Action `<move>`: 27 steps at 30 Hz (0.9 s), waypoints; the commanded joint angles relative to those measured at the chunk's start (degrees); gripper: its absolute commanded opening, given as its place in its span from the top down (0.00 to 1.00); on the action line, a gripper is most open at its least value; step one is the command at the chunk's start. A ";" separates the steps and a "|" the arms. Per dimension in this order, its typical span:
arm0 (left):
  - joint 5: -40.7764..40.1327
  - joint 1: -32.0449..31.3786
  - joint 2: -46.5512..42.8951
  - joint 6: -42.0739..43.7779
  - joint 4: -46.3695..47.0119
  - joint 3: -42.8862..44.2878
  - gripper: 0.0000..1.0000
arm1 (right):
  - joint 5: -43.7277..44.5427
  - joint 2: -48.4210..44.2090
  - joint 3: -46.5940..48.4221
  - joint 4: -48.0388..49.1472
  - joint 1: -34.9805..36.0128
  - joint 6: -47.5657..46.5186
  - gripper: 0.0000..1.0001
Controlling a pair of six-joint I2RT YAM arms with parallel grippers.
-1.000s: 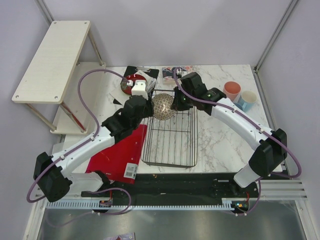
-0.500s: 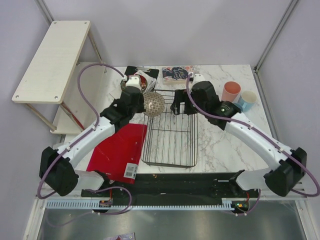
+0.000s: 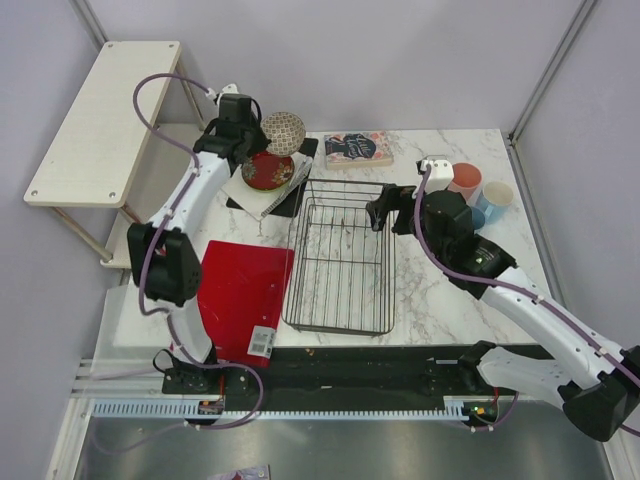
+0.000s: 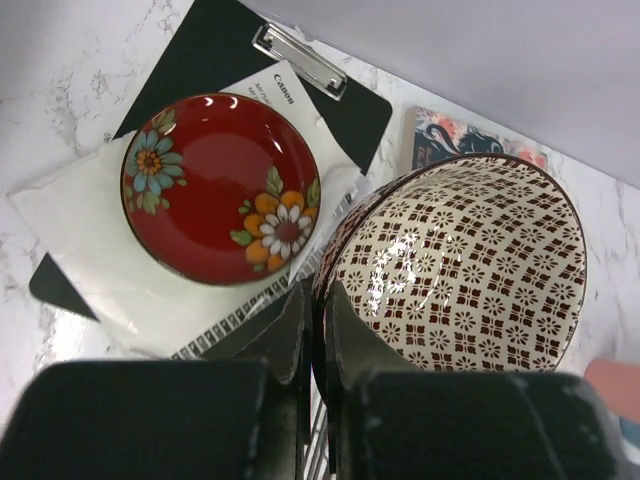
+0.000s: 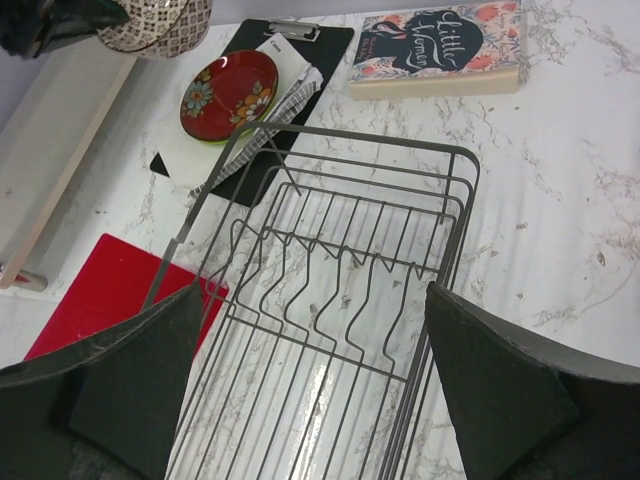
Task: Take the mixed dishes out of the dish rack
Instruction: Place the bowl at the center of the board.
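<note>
dish rack [image 3: 340, 262] long axis near-far, bowl [image 3: 283, 133] tilted

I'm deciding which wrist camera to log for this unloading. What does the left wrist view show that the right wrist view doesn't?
Only the left wrist: the inside of the patterned bowl, with the left gripper clamped on its rim. Only the right wrist: most of the dish rack, with no dishes in it, and the red board beside it. Both: the bowl, the red floral plate on the paper-covered clipboard, and the book.
</note>
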 commanded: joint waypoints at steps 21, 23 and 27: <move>3.94 8.15 29.40 -7.63 -6.30 23.38 0.92 | -1.29 -2.33 -3.71 0.45 0.06 -0.39 0.02; 3.85 8.24 29.32 -7.46 -6.30 23.64 0.71 | -1.20 -2.24 -3.97 0.62 -0.03 -0.30 0.02; 3.76 8.24 28.09 -7.28 -6.21 23.47 0.46 | -0.94 -2.15 -4.15 0.63 -0.03 -0.48 0.02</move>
